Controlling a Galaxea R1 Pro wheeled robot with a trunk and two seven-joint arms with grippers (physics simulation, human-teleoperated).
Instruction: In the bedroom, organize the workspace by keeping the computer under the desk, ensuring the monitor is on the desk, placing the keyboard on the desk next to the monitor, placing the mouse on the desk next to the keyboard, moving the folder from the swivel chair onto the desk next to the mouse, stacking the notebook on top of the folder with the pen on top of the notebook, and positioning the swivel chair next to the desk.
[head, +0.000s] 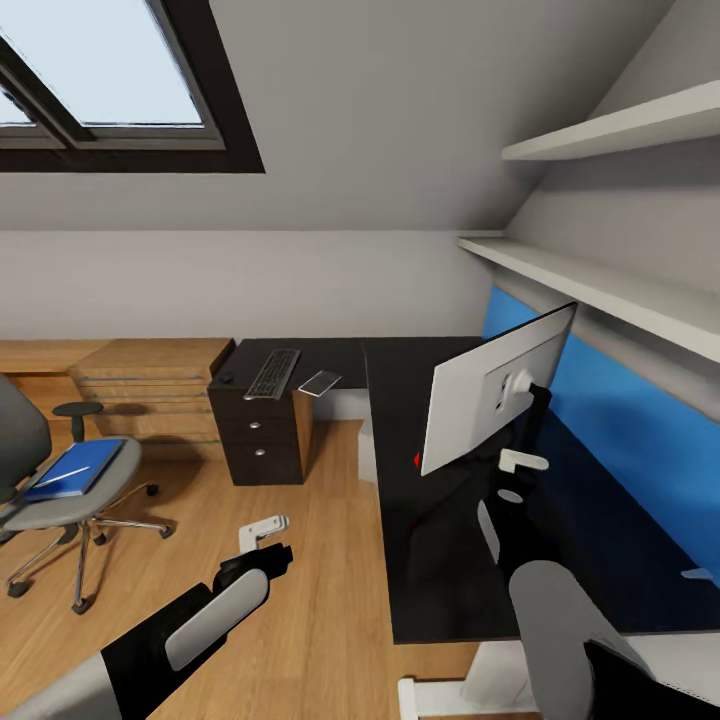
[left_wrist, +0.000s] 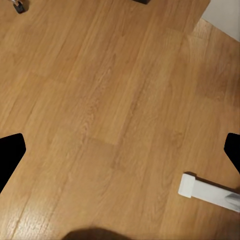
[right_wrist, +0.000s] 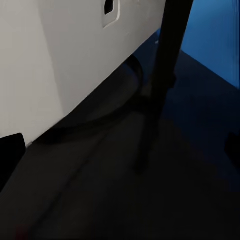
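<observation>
Your right end effector (head: 520, 462) sat spread behind the monitor (head: 490, 400) on the table (head: 420, 560); left end effector (head: 262, 533) spread over the floor (head: 320, 600). Folder (head: 78, 467) was on the swivel chair (head: 60, 500); keyboard (head: 273, 373) on table's far end.

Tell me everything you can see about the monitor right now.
The monitor stands upright on the black desk, its pale grey back toward the camera and a small red light at its lower corner. A black stand with a curved foot rests on the desk. The blue back panel lies behind. The right gripper hovers close behind it.
</observation>
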